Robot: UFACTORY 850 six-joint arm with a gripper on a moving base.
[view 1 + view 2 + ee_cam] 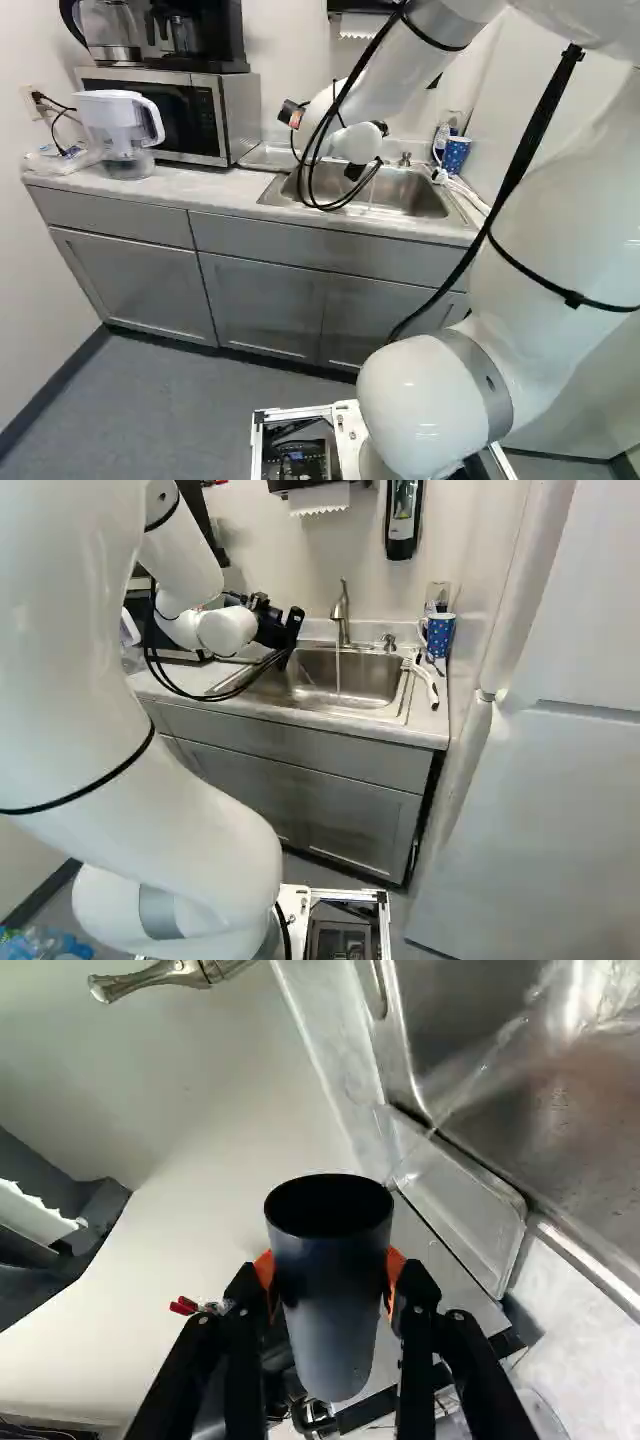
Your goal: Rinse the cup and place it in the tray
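Gripping the dark cup (330, 1310), my gripper (272, 628) has its 2 fingers partly open, with 1 orange pad (396, 1272) against each side of the cup. I have it near the sink (355, 675), out of the tray; its open mouth shows in my wrist view, with the clear tray (455, 1205) beside the sink's rim. Water runs from the faucet (341, 610) into the basin. I see a small, faint mark on the sink's metal floor, too slight to make out. On the wall, the black dispenser (402, 548) carries a pale panel. A blue patterned cup (439, 637) stands on the counter.
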